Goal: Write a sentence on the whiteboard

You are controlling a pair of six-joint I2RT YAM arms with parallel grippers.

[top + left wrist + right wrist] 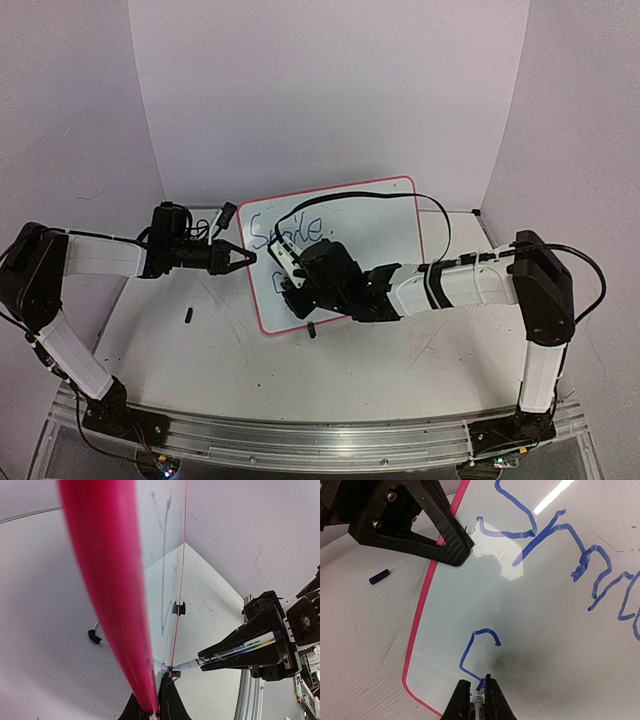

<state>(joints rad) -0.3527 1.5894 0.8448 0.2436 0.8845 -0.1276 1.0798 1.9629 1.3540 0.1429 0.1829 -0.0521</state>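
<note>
The whiteboard point(370, 215), glossy white in a thin red-pink frame, stands tilted on the table with a blue handwritten word along its top line. My left gripper point(245, 257) is shut on its left frame edge point(112, 590), and the same jaws show in the right wrist view point(462, 547). My right gripper point(297, 298) is shut on a whiteboard marker point(478, 706). The marker's blue tip touches the board at the end of a short hooked stroke point(470, 652) low on the left. From the left wrist, the marker point(240, 649) reaches the board's face.
A small dark blue marker cap point(188, 316) lies on the table left of the board, also visible as the cap point(379, 576) from the right wrist. A black clip foot point(178, 608) sits on the board's edge. White walls close in behind and at both sides.
</note>
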